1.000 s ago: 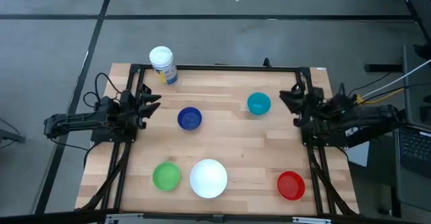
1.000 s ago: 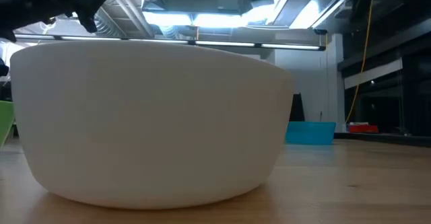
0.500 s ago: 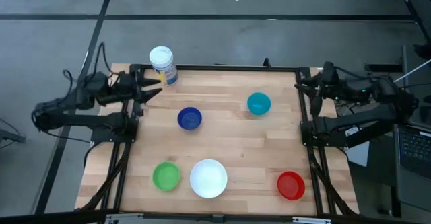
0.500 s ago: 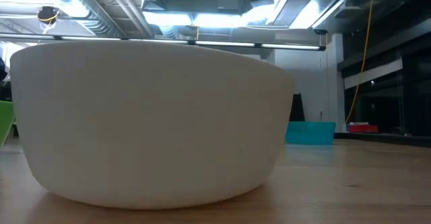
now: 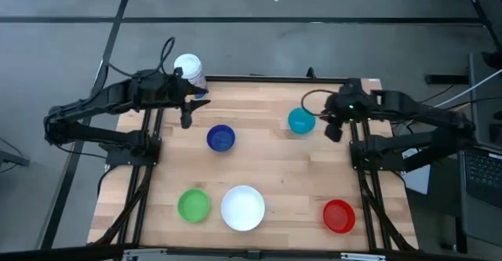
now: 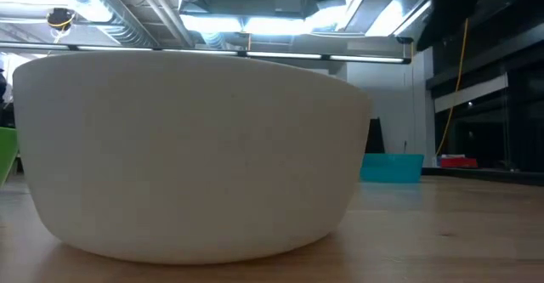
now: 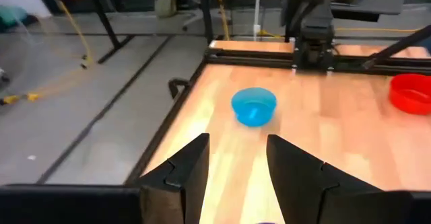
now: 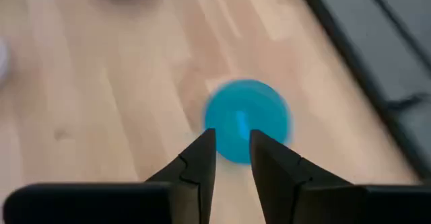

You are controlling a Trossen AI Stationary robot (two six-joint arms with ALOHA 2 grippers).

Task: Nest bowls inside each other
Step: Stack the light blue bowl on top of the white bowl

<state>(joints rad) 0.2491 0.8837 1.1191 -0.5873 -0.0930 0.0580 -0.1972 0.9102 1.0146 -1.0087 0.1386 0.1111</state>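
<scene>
Five bowls rest on their bases on the wooden table: dark blue (image 5: pixel 221 138), teal (image 5: pixel 301 121), green (image 5: pixel 194 205), white (image 5: pixel 242 208) and red (image 5: pixel 339 216). My left gripper (image 5: pixel 186 117) hangs open in the air between the white labelled container and the dark blue bowl. Its wrist view looks across the table at the teal bowl (image 7: pixel 254 106) past its open fingers (image 7: pixel 237 150). My right gripper (image 5: pixel 333 128) is open just right of the teal bowl and slants down at it. That bowl (image 8: pixel 248 120) shows beyond the fingertips (image 8: pixel 232 150), apart from them.
A white cylindrical container (image 5: pixel 189 70) with a yellow-blue label stands at the far left corner, close to my left gripper. The black arm frames run along the table's left and right edges. In the low view the white bowl (image 6: pixel 187 155) blocks most of the table.
Both arms have moved from folded positions at the table's sides. My left gripper has come up near the container and tipped over the table. My right gripper has swung up, then down toward the teal bowl, tipping downward. The bowls have stayed in place.
</scene>
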